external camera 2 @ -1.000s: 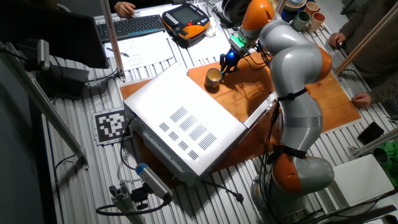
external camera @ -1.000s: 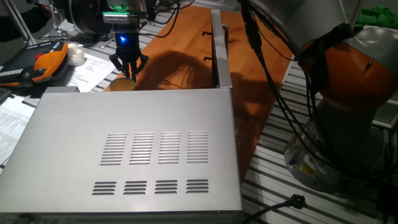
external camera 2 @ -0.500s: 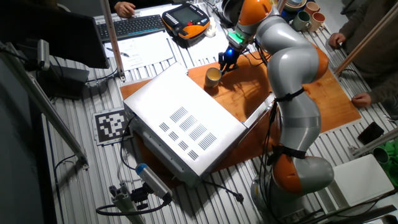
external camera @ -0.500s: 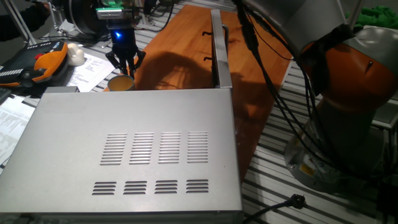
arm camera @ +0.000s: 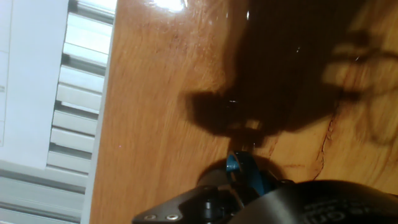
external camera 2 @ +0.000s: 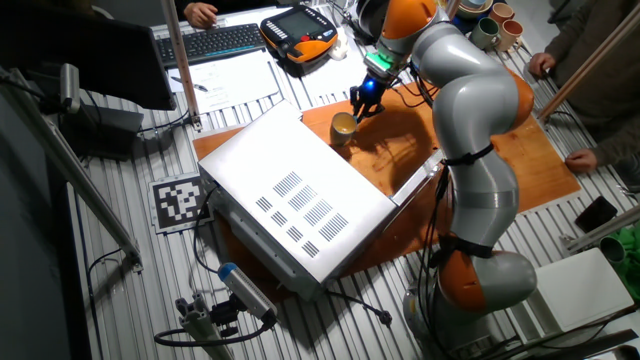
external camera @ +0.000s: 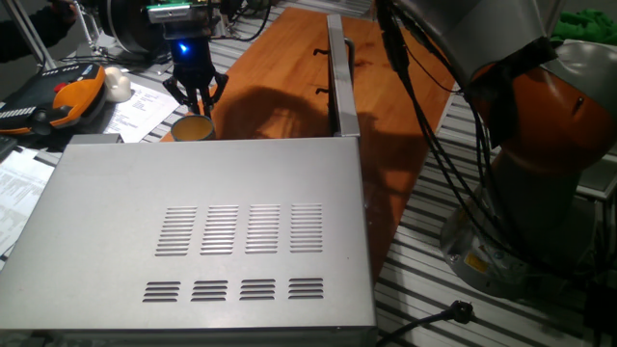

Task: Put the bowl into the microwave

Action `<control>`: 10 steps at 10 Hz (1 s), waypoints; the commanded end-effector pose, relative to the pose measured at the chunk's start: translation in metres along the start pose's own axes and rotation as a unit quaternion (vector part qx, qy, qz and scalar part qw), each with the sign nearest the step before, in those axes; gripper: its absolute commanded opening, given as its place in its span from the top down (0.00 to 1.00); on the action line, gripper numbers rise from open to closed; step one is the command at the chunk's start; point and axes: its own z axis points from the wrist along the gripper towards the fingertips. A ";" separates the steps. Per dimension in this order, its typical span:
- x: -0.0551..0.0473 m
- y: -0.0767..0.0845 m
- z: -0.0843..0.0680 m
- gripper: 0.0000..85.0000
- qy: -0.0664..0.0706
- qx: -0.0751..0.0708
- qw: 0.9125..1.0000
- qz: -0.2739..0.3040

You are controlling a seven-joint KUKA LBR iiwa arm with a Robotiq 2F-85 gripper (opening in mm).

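The gripper (external camera: pixel 196 93), fingers closed on the rim, holds the bowl just above the board, beside the microwave (external camera: pixel 207 226) rear edge.

Our arm (external camera 2: pixel 470 120): stretched far forward, bent downward. Our gripper (external camera: pixel 196 93): pointing down, jaws closed on the bowl's rim, holding it.

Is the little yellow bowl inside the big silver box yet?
Not yet. The microwave door already stands open. The bowl is held above the wooden board beside the microwave, not inside. The pincer grips the bowl by its rim. Carrying it over and placing inside are left.
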 end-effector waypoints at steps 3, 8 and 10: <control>0.025 -0.004 0.004 1.00 -0.011 0.008 1.000 -0.006; 0.043 -0.001 -0.003 1.00 -0.010 0.017 0.999 -0.025; 0.051 0.002 -0.006 1.00 -0.015 0.021 0.999 -0.033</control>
